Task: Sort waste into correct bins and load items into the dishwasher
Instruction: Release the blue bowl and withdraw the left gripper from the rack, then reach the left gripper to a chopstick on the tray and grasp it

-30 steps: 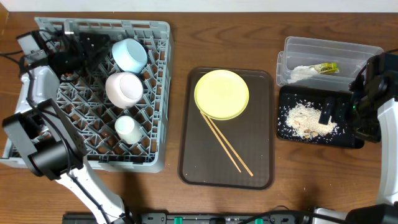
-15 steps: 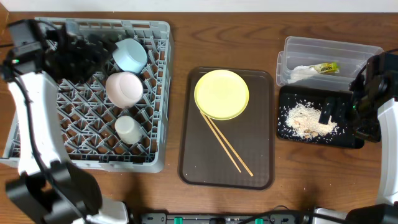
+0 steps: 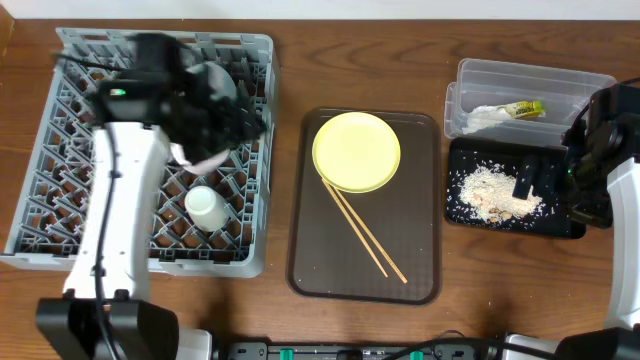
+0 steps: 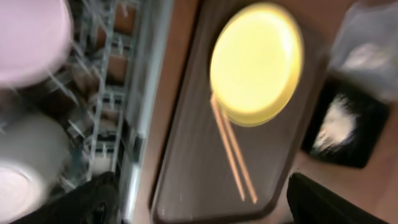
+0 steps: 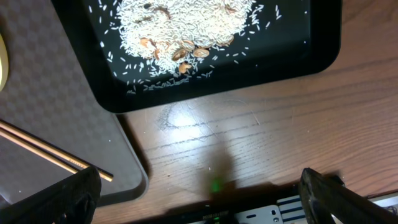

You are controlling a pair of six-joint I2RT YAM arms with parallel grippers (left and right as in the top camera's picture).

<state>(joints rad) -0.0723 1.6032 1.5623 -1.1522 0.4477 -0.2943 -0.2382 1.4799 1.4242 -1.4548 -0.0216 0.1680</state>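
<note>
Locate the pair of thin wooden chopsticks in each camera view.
Overhead: pair of thin wooden chopsticks lies diagonally on the dark brown serving tray, below the round yellow plate.
Left wrist: centre, blurred, below the plate.
Right wrist: ends at the left edge.
Shared landmark: the brown tray.

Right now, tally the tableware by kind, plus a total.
Bowls: 2, light blue bowl and white-pinkish bowl
Cups: 1, small white cup
Plates: 1, yellow plate
Chopsticks: 2
Total: 6
</note>
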